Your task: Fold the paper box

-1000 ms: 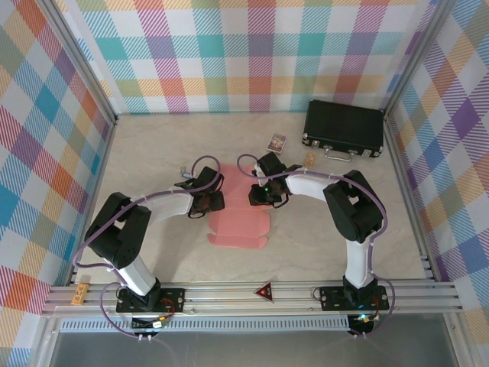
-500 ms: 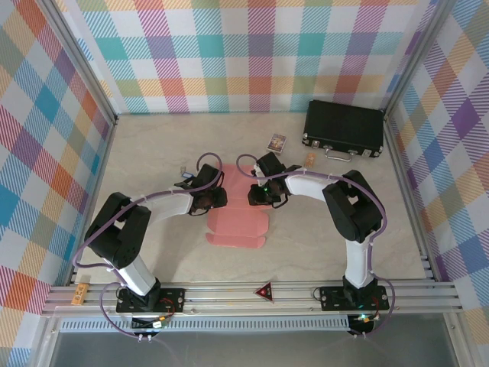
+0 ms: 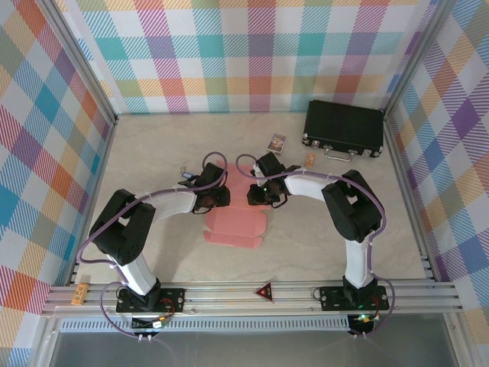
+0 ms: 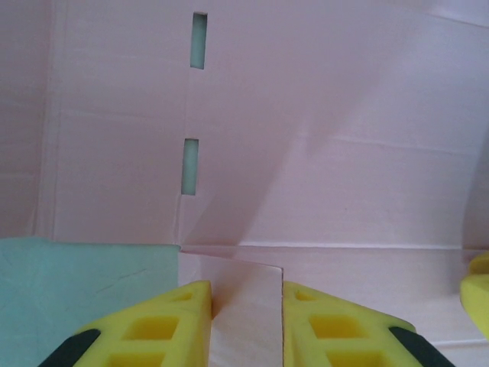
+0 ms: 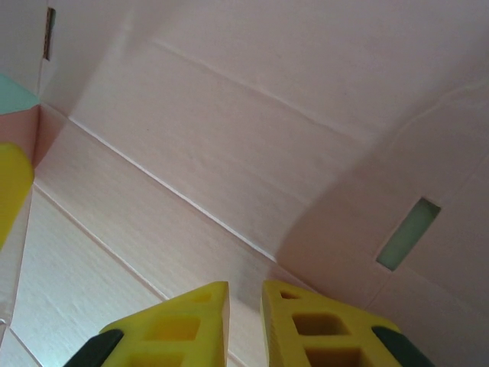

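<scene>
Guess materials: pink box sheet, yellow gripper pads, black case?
Paper box: thin matte card, likely; creased score lines, die-cut slots. Left gripper pads: yellow foam or soft rubber, matte, moulded hollows. Black case: hard shell, probably plastic; metal-looking edge trim.

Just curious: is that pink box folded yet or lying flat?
Mostly flat: the paper box lies spread on the table, not closed up.

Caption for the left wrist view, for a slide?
Yellow fingers flank a flap of the salmon-pink paper box sheet, two die-cut slots ahead along a crease.
</scene>
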